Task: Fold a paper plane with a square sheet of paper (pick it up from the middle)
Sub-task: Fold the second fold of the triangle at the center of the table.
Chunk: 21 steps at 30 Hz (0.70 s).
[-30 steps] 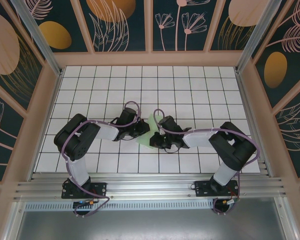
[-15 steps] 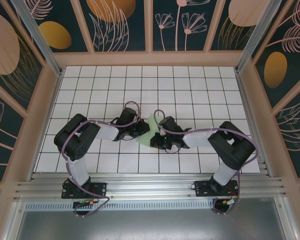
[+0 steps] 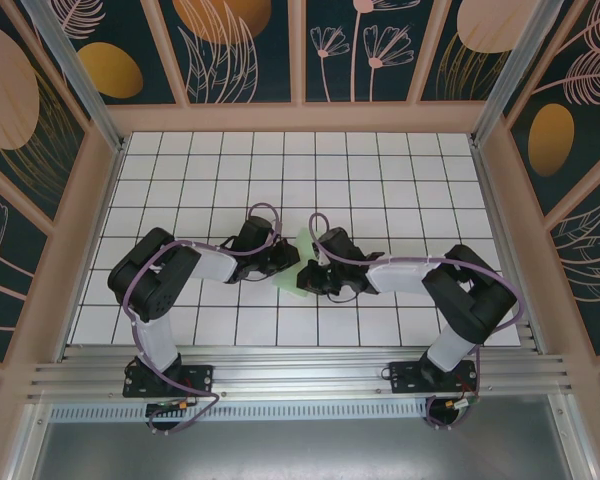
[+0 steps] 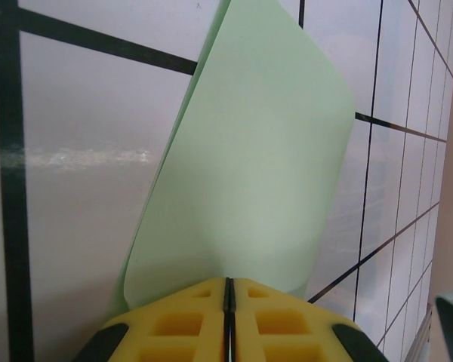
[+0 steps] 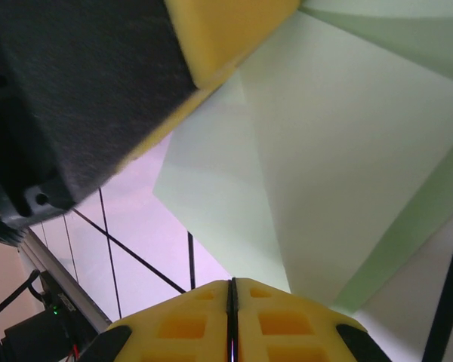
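The paper [image 3: 302,250] sits near the middle of the tiled worktop [image 3: 380,180], a little towards the near edge, between the two claws, which meet over it. It is partly folded, with pale green flaps overlapping along slanted creases and one layer lifted off the tiles. The left claw [image 4: 228,283] is closed tight, its yellow pads pressed together with the paper under their tips. The right claw [image 5: 230,285] is also closed, pads together and touching the paper's near edge. Whether it actually grips the paper cannot be told. Both claws are just beside each other.
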Available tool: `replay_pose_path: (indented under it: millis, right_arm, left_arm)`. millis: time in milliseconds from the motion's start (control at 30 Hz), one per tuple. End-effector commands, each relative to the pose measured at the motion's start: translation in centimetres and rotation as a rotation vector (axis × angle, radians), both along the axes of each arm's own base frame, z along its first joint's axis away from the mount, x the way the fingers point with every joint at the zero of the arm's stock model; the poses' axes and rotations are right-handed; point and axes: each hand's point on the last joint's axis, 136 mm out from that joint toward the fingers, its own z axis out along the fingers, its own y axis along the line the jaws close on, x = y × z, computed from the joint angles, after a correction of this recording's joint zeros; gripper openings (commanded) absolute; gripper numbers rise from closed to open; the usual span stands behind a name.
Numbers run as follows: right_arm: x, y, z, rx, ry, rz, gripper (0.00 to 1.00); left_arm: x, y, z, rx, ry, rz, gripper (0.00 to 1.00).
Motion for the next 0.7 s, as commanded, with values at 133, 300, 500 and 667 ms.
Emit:
replay_pose_path:
  millis: [133,300,500,667]
  right_arm:
    - [-1.8,-1.1,-1.5,0.003,0.081,-0.023,0.11]
    - [-2.8,-1.4,-2.6,0.000,0.128,-0.012,0.11]
    - [-2.2,-2.2,-2.2,-0.066,0.103,-0.034,0.11]
    - [-0.3,0.1,2.2,0.048,0.006,-0.020,0.11]
  left_arm:
    - [-2.3,1.8,-3.2,0.089,0.090,-0.004,0.13]
    - [-2.4,1.9,-3.4,0.094,0.097,-0.002,0.13]
    - [-2.8,2.3,-4.1,0.106,0.114,0.005,0.13]
    - [-3.0,2.4,-4.2,0.106,0.115,0.002,0.13]
